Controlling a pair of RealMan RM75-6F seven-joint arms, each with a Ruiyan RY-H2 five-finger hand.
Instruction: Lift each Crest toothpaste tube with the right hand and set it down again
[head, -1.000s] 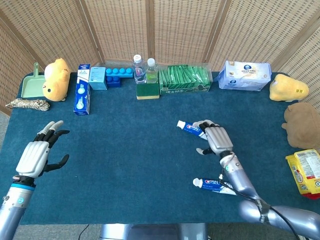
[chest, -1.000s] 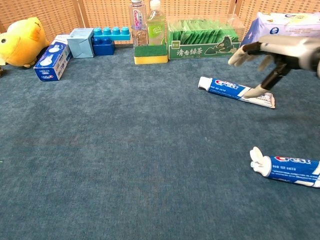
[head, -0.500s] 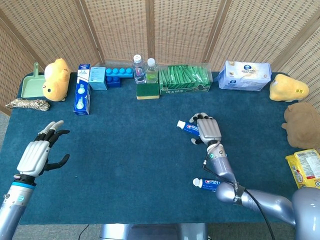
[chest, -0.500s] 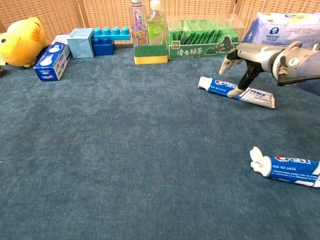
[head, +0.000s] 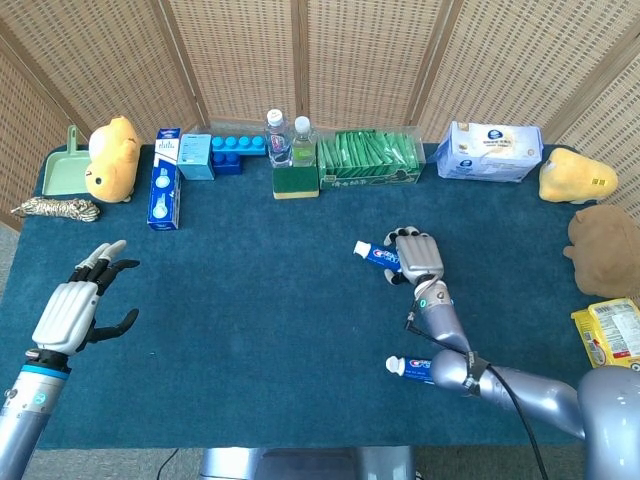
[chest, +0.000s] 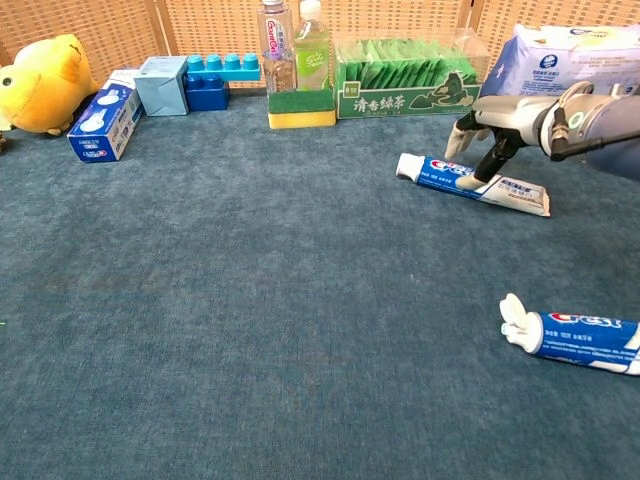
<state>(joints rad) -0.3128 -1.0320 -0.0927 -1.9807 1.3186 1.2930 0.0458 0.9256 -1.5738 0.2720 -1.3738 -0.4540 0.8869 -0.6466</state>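
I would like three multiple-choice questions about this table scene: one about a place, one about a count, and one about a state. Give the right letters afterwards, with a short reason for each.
1. Where does the sponge lie?
A. In front of the two bottles
B. Beside the near toothpaste tube
C. On the blue blocks

2. How many toothpaste tubes lie on the table?
A. One
B. Two
C. Three

3. What is the right hand doing?
A. Holding a tube up in the air
B. Resting far away from both tubes
C. Reaching down with fingertips on the far tube, which lies flat

Answers:
1 A, the sponge sits just before the two bottles.
2 B, the far tube and the near tube are the only ones.
3 C, the chest view shows the fingertips on the tube, not lifted.
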